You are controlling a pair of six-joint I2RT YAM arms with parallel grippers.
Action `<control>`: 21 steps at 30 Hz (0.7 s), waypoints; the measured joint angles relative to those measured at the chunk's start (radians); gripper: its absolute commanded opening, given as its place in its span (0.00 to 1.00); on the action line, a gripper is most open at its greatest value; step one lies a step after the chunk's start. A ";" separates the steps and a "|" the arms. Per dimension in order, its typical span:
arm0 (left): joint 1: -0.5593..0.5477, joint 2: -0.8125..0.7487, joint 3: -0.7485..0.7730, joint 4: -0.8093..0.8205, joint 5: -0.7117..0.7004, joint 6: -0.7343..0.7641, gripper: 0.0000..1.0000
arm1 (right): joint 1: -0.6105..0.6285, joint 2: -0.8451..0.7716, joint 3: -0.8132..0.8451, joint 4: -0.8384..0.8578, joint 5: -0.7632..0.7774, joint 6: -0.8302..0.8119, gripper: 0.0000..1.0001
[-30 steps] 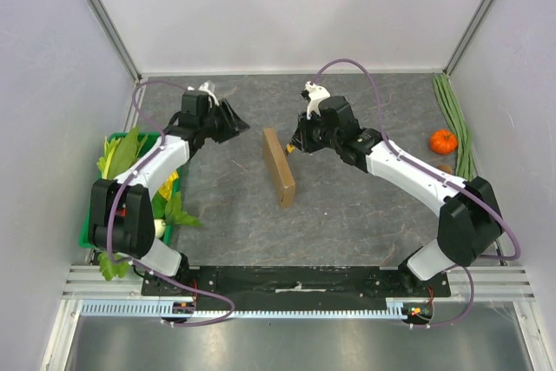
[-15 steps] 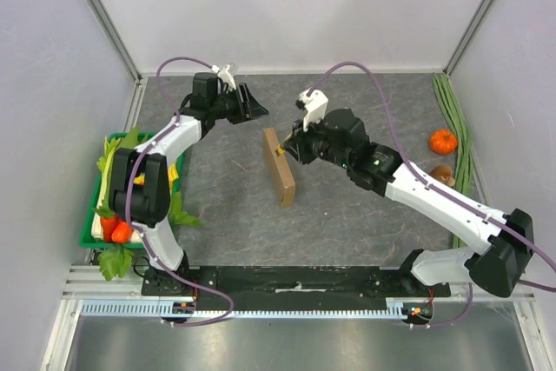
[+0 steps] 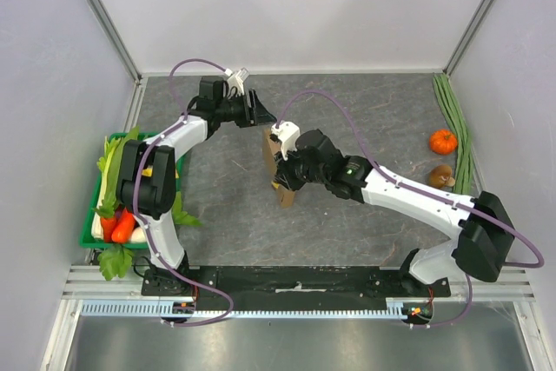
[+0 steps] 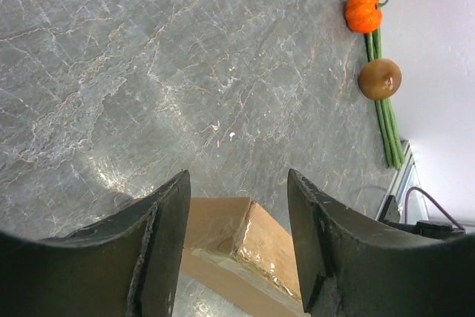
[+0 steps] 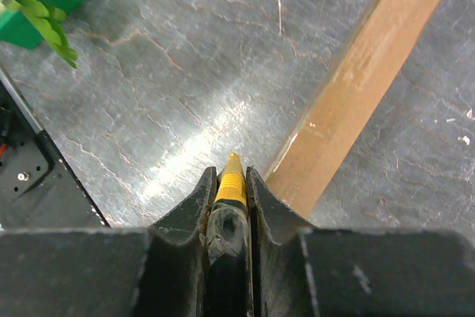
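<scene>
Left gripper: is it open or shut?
Open. The left gripper has its fingers wide apart, the cardboard box showing between them.

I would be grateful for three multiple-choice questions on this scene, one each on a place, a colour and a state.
1. Where does the green crate stand?
A) at the left edge of the table
B) by the right wall
C) at the far wall

2. What colour is the tip of the tool in the right gripper?
A) red
B) yellow
C) blue

3. How is the left gripper set?
A) shut on a carrot
B) shut and empty
C) open

Answers:
1 A: the top view shows it beside the left wall.
2 B: the right wrist view shows a yellow tip between the shut fingers.
3 C: the left wrist view shows a wide gap, above the cardboard box.
</scene>
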 measured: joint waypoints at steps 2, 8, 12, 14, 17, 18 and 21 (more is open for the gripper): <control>-0.004 0.000 -0.004 0.006 0.004 0.013 0.62 | 0.000 0.010 -0.010 -0.008 0.004 0.000 0.00; -0.017 0.006 -0.007 -0.001 0.003 0.053 0.57 | 0.000 0.020 -0.025 -0.016 0.023 -0.005 0.00; -0.024 0.008 -0.024 -0.014 -0.019 0.079 0.53 | 0.000 0.020 -0.030 -0.016 0.040 -0.005 0.00; -0.025 0.005 -0.037 -0.008 -0.021 0.079 0.52 | 0.000 0.020 -0.033 -0.016 0.055 -0.004 0.00; -0.027 -0.022 -0.063 -0.002 -0.040 0.080 0.52 | 0.000 0.020 -0.041 -0.017 0.077 -0.003 0.00; -0.027 -0.032 -0.074 -0.001 -0.047 0.080 0.52 | 0.000 0.020 -0.043 -0.016 0.082 -0.003 0.00; -0.027 -0.076 -0.119 -0.003 -0.072 0.080 0.51 | 0.001 0.016 -0.050 -0.016 0.103 0.000 0.00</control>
